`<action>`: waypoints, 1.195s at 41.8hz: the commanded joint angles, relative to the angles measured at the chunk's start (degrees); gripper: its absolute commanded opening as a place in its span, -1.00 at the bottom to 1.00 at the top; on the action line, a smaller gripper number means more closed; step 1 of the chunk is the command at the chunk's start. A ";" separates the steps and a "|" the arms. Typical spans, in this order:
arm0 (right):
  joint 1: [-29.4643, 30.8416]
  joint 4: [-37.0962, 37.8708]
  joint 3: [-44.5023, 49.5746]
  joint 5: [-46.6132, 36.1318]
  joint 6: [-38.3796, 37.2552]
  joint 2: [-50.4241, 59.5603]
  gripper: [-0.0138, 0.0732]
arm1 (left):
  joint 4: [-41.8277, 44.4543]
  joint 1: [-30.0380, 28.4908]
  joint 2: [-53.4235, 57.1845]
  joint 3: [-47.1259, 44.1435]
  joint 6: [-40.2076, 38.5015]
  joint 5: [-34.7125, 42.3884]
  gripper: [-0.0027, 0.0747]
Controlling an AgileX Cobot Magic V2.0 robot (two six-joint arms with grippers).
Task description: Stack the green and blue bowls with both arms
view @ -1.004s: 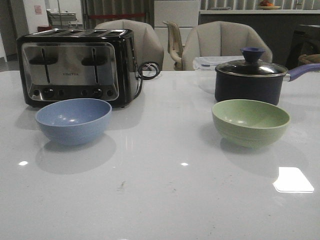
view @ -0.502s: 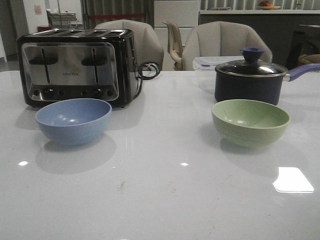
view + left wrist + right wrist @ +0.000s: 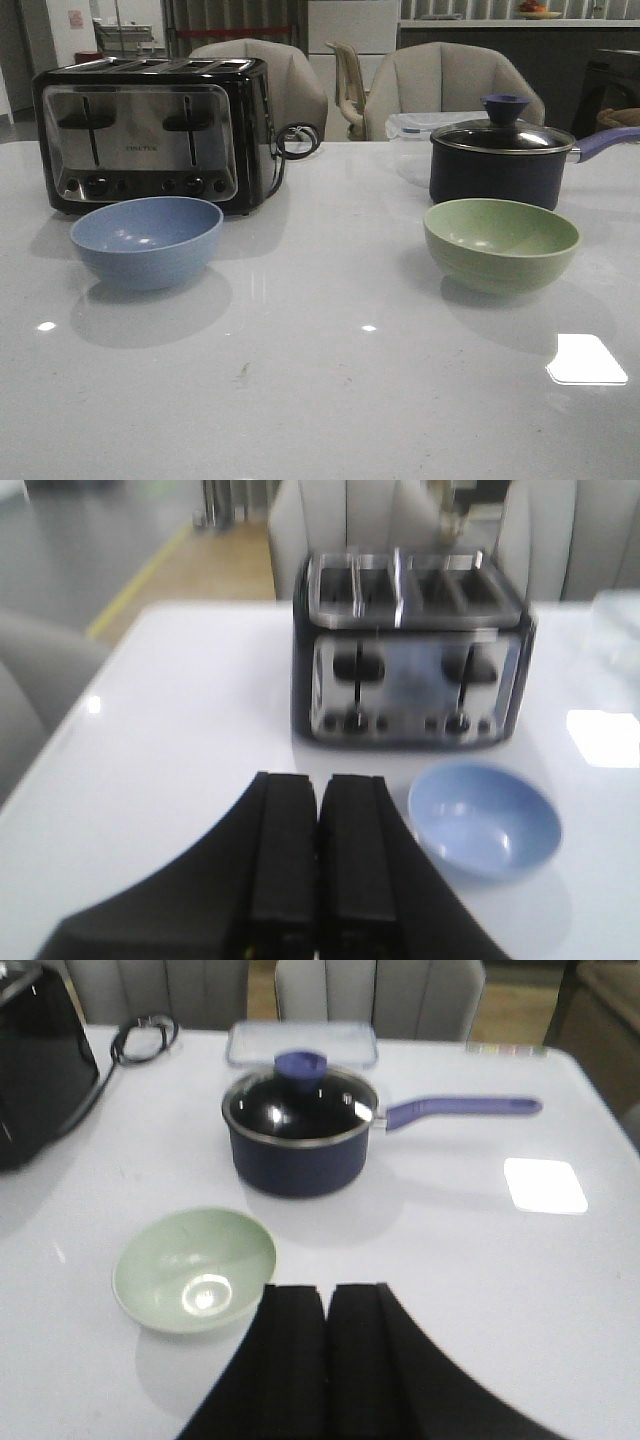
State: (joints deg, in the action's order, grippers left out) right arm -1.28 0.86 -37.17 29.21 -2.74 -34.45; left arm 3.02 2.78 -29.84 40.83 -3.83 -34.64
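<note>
Blue bowl: the dusty blue round matte bowl (image 3: 147, 240) stands upright and empty on the glossy white worktop (image 3: 320, 380), toward its left edge, apart from everything else.
Green bowl: the pale sage green round matte bowl (image 3: 501, 243) stands upright and empty toward the right edge, well apart from the blue one, with bare worktop between them.
Behind the blue bowl: a black-and-chrome four-slot toaster (image 3: 155, 130) stands just behind it toward the far left corner, its coiled black cord (image 3: 297, 140) lying at its right side.
Behind the green bowl: a dark round saucepan (image 3: 500, 160) with a glass lid, a purple knob and a purple handle pointing to the right edge stands close behind it, not touching.
Further back: a clear plastic lidded container (image 3: 300, 1042) lies at the far edge behind the saucepan; padded grey chairs (image 3: 450, 85) stand past the worktop.
Left end effector: the black left end effector (image 3: 318, 820) hangs above the worktop near the left edge, its two fingers pressed together on nothing, the blue bowl just beside it and the toaster beyond.
Right end effector: the black right end effector (image 3: 328, 1330) hangs with fingers together and empty, the green bowl just beside it and the saucepan beyond.
Front view: neither arm shows.
</note>
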 commanded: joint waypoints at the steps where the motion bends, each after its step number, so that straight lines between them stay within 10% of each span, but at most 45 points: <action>1: 0.05 0.79 -2.03 -0.53 0.31 -4.69 -0.60 | -0.41 0.31 -3.80 1.73 -0.38 1.85 -0.67; 17: 0.05 0.79 -2.03 3.69 0.31 -18.78 -0.54 | -0.41 0.31 -13.21 1.73 -0.38 -2.99 -0.66; 29: 0.05 0.84 -2.03 2.98 0.31 -20.33 0.78 | 0.17 0.31 -14.34 1.73 -0.01 -2.26 0.52; 50: -0.20 -3.40 -14.31 6.00 0.43 -33.56 0.62 | -1.92 16.12 -14.34 1.73 2.70 -0.60 0.62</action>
State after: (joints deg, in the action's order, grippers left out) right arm -1.28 -1.78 -47.28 37.20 -2.74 -65.63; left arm 1.67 14.87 -44.17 40.83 -1.42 -39.65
